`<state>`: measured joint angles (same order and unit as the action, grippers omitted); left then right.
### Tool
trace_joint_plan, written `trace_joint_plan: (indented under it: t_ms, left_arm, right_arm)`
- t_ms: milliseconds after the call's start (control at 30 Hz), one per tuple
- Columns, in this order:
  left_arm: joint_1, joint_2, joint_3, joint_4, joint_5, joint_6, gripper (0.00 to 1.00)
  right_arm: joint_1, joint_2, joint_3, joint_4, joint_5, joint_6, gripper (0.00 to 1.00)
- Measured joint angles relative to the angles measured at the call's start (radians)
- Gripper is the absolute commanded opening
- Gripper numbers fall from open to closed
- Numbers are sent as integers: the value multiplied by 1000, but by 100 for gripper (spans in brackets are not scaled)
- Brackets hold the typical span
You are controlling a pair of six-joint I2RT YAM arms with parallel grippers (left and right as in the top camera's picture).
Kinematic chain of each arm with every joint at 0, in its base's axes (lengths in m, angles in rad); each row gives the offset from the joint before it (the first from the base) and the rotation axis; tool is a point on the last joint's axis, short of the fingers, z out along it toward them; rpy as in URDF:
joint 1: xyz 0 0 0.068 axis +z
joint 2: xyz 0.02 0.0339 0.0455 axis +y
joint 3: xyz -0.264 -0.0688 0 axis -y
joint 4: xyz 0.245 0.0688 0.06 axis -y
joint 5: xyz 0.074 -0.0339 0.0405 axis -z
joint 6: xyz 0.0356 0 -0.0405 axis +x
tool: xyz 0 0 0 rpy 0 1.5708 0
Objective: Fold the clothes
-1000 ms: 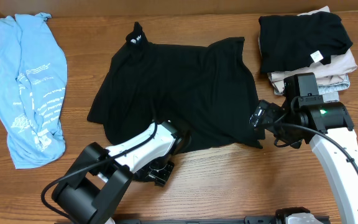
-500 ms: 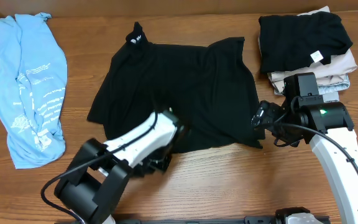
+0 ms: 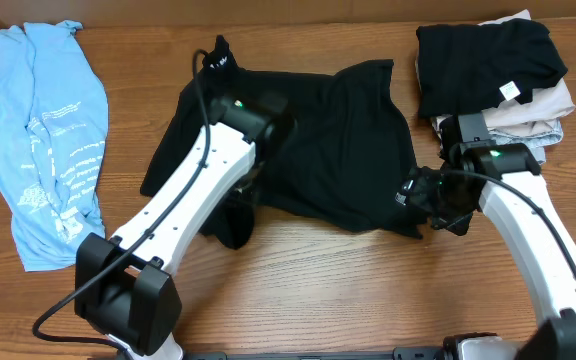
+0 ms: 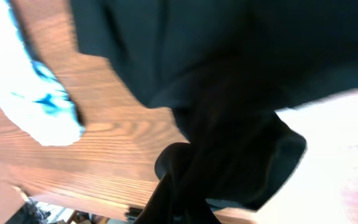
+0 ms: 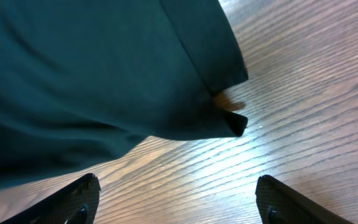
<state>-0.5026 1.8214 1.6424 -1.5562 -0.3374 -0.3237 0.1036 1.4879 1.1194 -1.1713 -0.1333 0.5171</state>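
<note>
The black T-shirt [image 3: 338, 150] bears a small white logo [image 3: 215, 63]. The light blue tee [image 3: 48, 140] has white print. The table [image 3: 368, 290] is brown wood grain. The folded stack [image 3: 488, 60] is black over beige. The left arm [image 3: 183, 198] and right arm [image 3: 533, 228] are white with black joints.

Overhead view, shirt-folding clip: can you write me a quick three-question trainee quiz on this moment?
1. True or false: the right arm's fingers stand open, not gripping the large black cloth T-shirt.
2. What colour is the top garment on the folded stack of clothes at the table's far right?
3. Where does the crumpled light blue tee with white print lie?
A. at the far left, apart from the black T-shirt
B. on the folded stack
C. under the black T-shirt

Key: 1 true; 2 black; 3 A.
</note>
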Motion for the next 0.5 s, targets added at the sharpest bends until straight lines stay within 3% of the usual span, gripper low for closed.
trace_joint_plan:
  t_ms: [300, 500]
  left_arm:
    - [95, 0, 74, -20, -125, 0, 4]
    - [105, 0, 75, 20, -145, 0, 4]
  right_arm:
    - [0, 90, -54, -5, -21, 6, 84]
    - [2, 90, -154, 141, -85, 7, 80]
